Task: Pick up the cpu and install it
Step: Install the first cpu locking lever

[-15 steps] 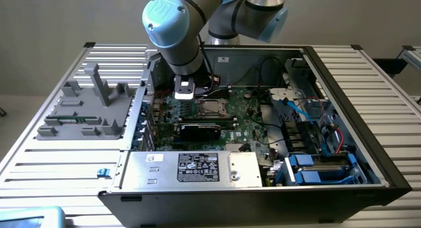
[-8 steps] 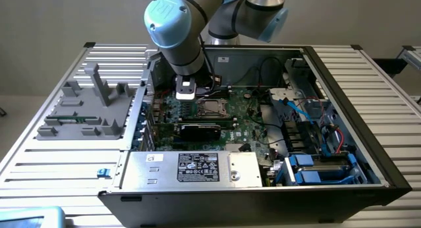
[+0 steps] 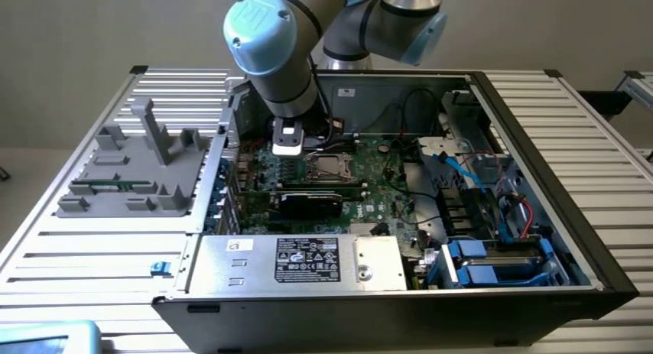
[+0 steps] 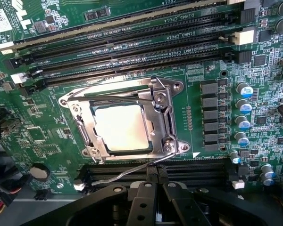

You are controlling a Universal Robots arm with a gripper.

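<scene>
1. The arm (image 3: 275, 56) reaches down into the open case (image 3: 408, 323), between its tall wall and the cabling at the exterior view's right.
2. The gripper (image 4: 150, 207) hangs low over the motherboard (image 4: 37, 136) with its fingers pressed together, apart from the cpu.
3. The cpu (image 4: 120, 127) lies flat in the socket, and the metal frame (image 4: 166, 101) borders its edges.
4. Memory slots (image 4: 132, 52) run along the socket's far side, and another row (image 4: 193, 169) lies between socket and gripper.
5. A black card (image 3: 311, 203) stands close by, so open room is tight.
</scene>
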